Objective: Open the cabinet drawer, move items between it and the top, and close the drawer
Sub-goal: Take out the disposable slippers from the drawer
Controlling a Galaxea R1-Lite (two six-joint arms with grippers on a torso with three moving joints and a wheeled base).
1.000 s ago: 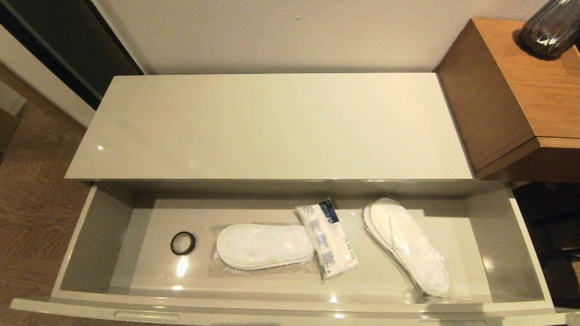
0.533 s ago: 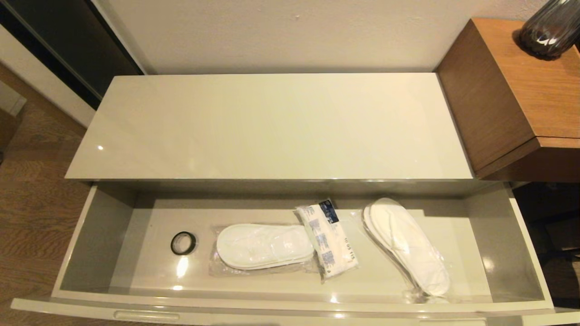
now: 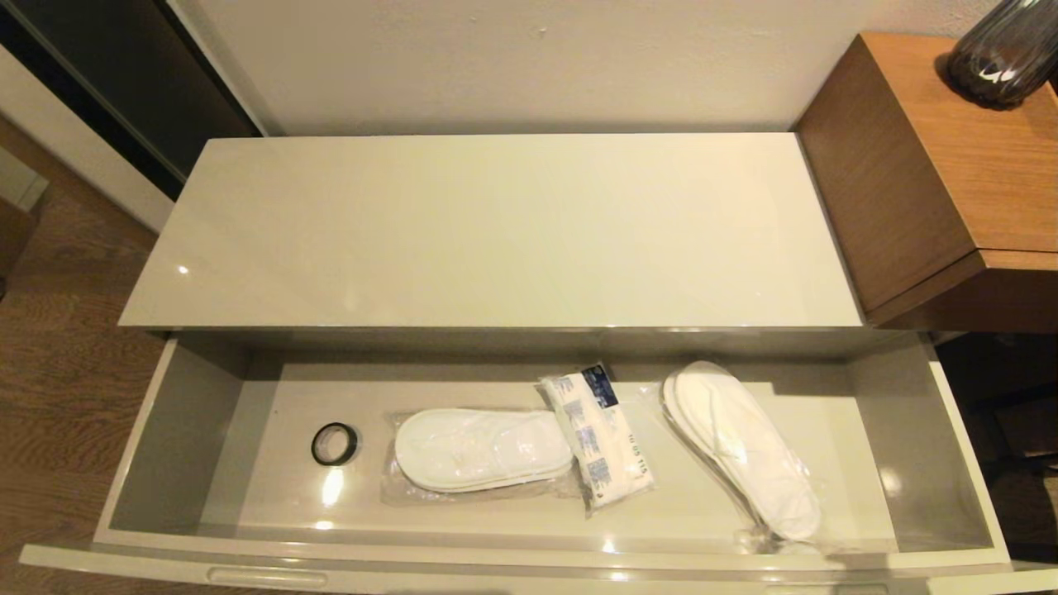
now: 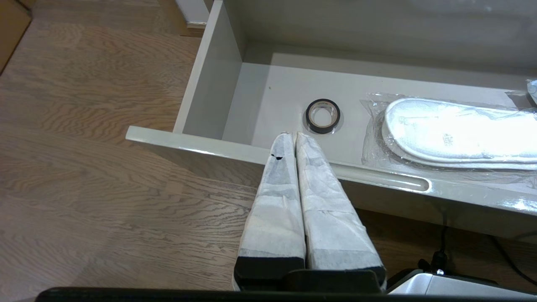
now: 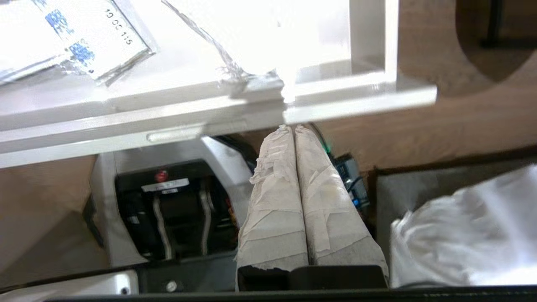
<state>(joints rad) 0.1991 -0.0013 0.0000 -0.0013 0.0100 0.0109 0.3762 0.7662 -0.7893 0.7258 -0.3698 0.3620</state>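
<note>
The cabinet drawer (image 3: 165,430) stands pulled open below the glossy cream top (image 3: 496,231), which is bare. Inside lie a bagged pair of white slippers (image 3: 482,450) (image 4: 453,132), a white packet with blue panels (image 3: 597,438) (image 5: 75,37), and a second bagged pair of white slippers (image 3: 744,450) to the right. My left gripper (image 4: 292,134) is shut and empty, hovering over the drawer's front edge (image 4: 377,178) near the left end. My right gripper (image 5: 290,126) is shut and empty, below the drawer front (image 5: 126,126) near the right end. Neither gripper shows in the head view.
A small black ring of tape (image 3: 334,444) (image 4: 322,115) lies in the drawer's left part. A taller brown wooden unit (image 3: 934,165) with a dark glass vase (image 3: 1004,54) stands at the right. Wood floor (image 3: 58,372) lies to the left. The robot's base (image 5: 168,209) sits under the drawer front.
</note>
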